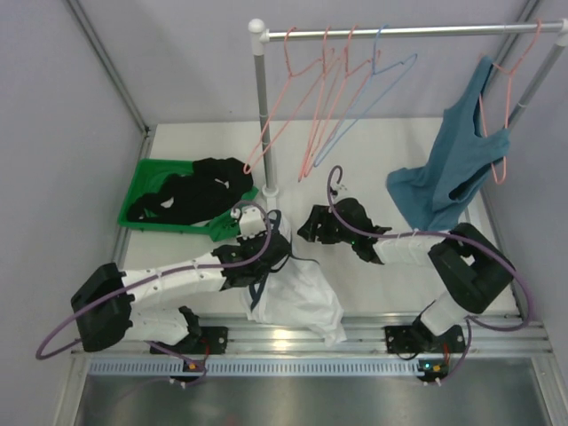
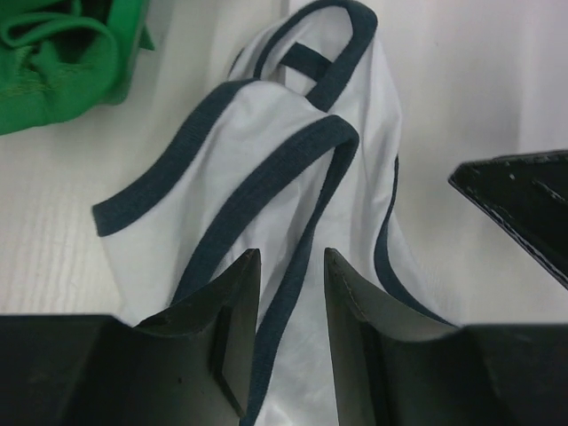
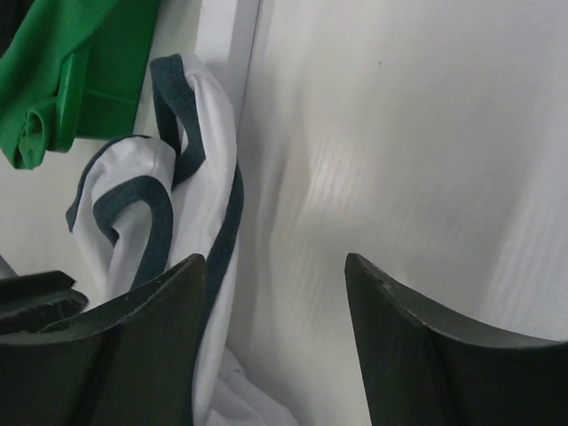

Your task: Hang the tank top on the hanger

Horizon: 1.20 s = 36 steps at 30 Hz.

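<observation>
Left wrist view has the left gripper (image 2: 291,266) part open over the tank top (image 2: 266,151), navy trim running between its fingers. The top lies bunched on the table (image 1: 417,142) between both arms. The right gripper (image 3: 275,259) gapes wide beside it, and the hanger (image 1: 368,104) hangs on the rail (image 1: 408,31).

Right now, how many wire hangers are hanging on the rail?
5. Three pink hangers cluster near the rail's left end, the blue hanger is beside them, and another pink hanger at the right carries the teal tank top. The clustered wires overlap, so one may be hidden.
</observation>
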Tool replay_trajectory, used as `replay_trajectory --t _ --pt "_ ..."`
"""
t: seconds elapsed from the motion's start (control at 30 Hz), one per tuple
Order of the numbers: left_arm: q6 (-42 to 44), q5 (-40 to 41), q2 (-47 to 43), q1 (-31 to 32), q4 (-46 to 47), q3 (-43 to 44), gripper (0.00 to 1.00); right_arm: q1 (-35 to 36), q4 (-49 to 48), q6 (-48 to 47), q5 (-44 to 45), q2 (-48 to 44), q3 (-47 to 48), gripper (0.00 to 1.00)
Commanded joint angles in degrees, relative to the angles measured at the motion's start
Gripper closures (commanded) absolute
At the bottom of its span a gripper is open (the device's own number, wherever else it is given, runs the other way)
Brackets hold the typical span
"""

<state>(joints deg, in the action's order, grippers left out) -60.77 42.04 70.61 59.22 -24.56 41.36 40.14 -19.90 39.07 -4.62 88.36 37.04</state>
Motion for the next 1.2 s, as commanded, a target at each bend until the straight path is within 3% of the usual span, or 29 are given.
replay_trajectory --t 0.0,0.37,1.17 --pt "5.0 -2.6 3.4 -0.4 8.6 0.8 0.6 0.8 -9.1 2.5 -2.7 4.7 3.2 0.36" --pt "13.0 -5.0 10.3 -5.4 14.4 3.5 0.61 0.9 -13.4 4.9 -5.1 14.1 7.0 0.39" --pt "20.3 -5.7 15.2 -6.9 14.3 8.5 0.67 0.9 -12.1 4.8 -5.7 16.3 8.8 0.49"
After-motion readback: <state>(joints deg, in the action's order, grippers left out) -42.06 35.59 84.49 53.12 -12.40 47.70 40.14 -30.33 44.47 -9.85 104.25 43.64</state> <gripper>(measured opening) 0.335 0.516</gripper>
